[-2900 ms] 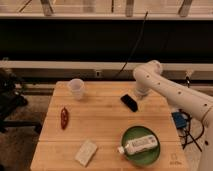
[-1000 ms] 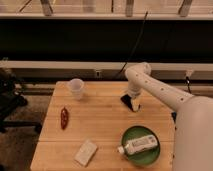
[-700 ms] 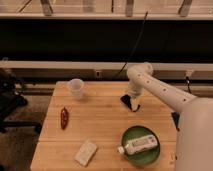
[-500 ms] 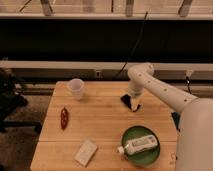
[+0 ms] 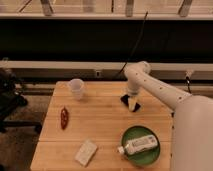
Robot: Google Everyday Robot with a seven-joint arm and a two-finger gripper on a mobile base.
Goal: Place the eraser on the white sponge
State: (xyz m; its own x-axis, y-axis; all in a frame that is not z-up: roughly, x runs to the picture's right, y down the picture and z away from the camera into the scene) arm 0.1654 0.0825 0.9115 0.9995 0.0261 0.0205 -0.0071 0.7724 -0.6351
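Note:
The white sponge (image 5: 86, 152), a flat off-white pad, lies near the front left of the wooden table (image 5: 100, 127). My gripper (image 5: 132, 101) reaches down from the arm at the back right of the table, right over a small black thing (image 5: 125, 99). A pale-yellow finger shows at the gripper's tip, beside the black thing, the eraser. The eraser is not held and lies on the table. The sponge is well apart from the gripper, to the front left.
A clear plastic cup (image 5: 76, 89) stands at the back left. A red chili pepper (image 5: 64, 117) lies at the left. A green plate (image 5: 131, 135) at the front right holds a white bottle (image 5: 138, 145) lying on its side. My arm's white body fills the right edge.
The arm has swung left and down from the right until the gripper is over the black thing. In the last second it has barely moved.

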